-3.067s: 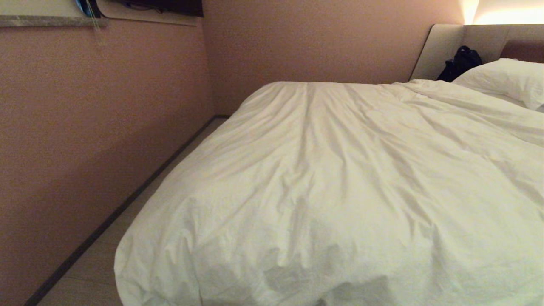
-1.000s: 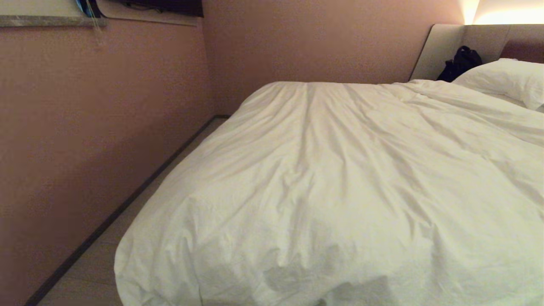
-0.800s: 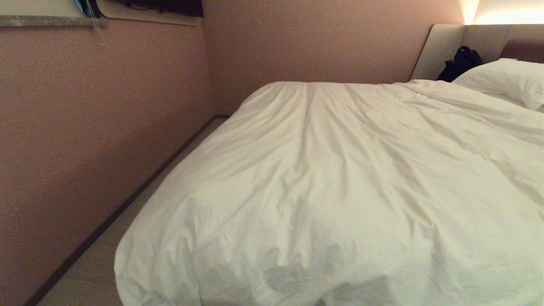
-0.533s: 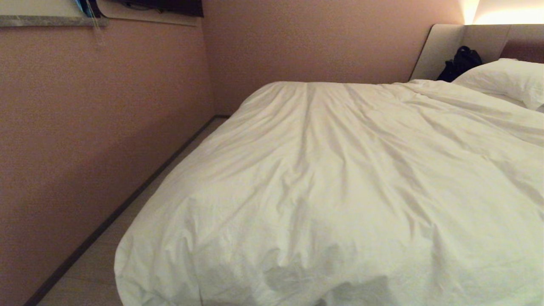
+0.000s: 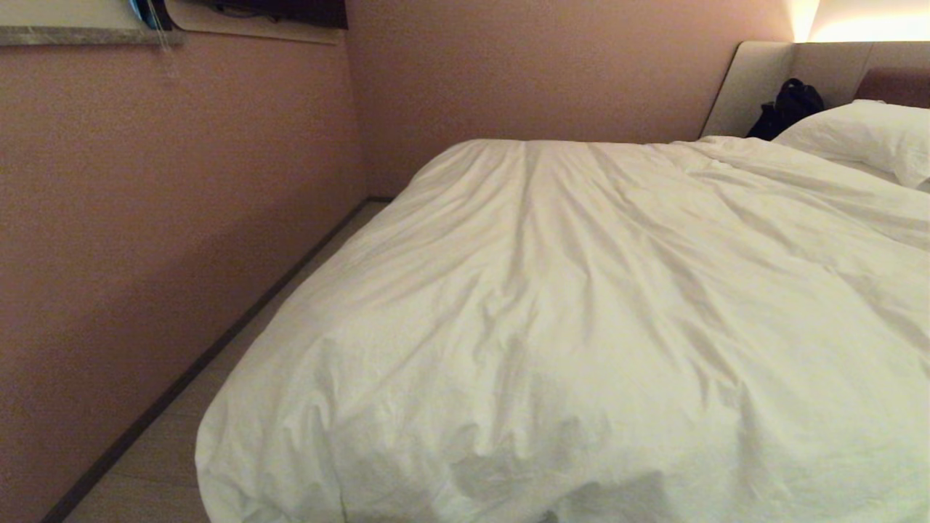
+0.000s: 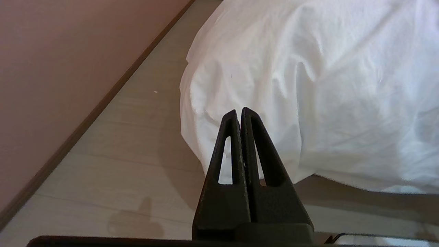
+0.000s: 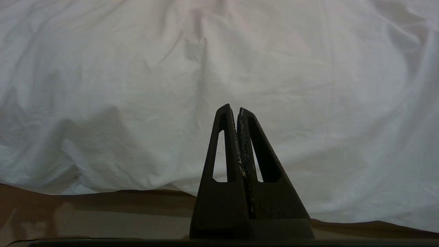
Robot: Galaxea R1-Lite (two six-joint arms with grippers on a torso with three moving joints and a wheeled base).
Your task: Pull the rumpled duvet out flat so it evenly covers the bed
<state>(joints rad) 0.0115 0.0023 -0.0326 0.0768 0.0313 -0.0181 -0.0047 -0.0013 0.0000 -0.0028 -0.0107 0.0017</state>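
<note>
A wrinkled white duvet [image 5: 581,305] lies spread over the bed, draping past its near-left corner. Only the beige headboard [image 5: 755,80] of the bed shows, at the back right. Neither arm appears in the head view. In the left wrist view my left gripper [image 6: 239,110] is shut and empty, hanging in front of the duvet's draped corner [image 6: 240,85] above the floor. In the right wrist view my right gripper [image 7: 234,108] is shut and empty too, facing the duvet's hanging front edge [image 7: 219,68] without touching it.
A pinkish wall [image 5: 145,218] runs along the bed's left side, leaving a narrow strip of pale floor [image 5: 167,450] with a dark skirting. A white pillow [image 5: 864,131] and a black bag [image 5: 788,105] sit by the headboard. A shelf [image 5: 80,35] juts out high on the wall.
</note>
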